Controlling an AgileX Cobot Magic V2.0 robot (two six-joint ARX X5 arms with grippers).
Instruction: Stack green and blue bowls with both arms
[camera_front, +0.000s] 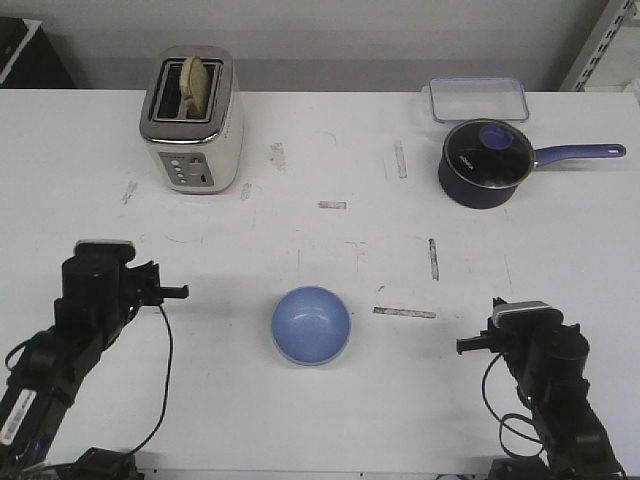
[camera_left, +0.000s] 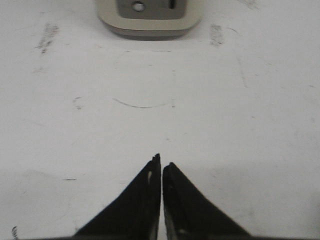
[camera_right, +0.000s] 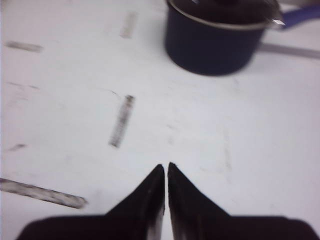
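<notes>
White table (camera_front: 330, 400), pale periwinkle blue bowl (camera_front: 311, 324) upright, smooth, round.

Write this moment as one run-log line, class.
blue bowl: centre table, alone | green bowl: not visible | left gripper: shut, empty | right gripper: shut, empty | stacking: not visible

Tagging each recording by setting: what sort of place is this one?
Probably a lab tabletop staged as a kitchen. A toaster holding bread, a lidded saucepan and a blue bowl sit on a scuffed, tape-marked white table, with a plain wall behind.
</notes>
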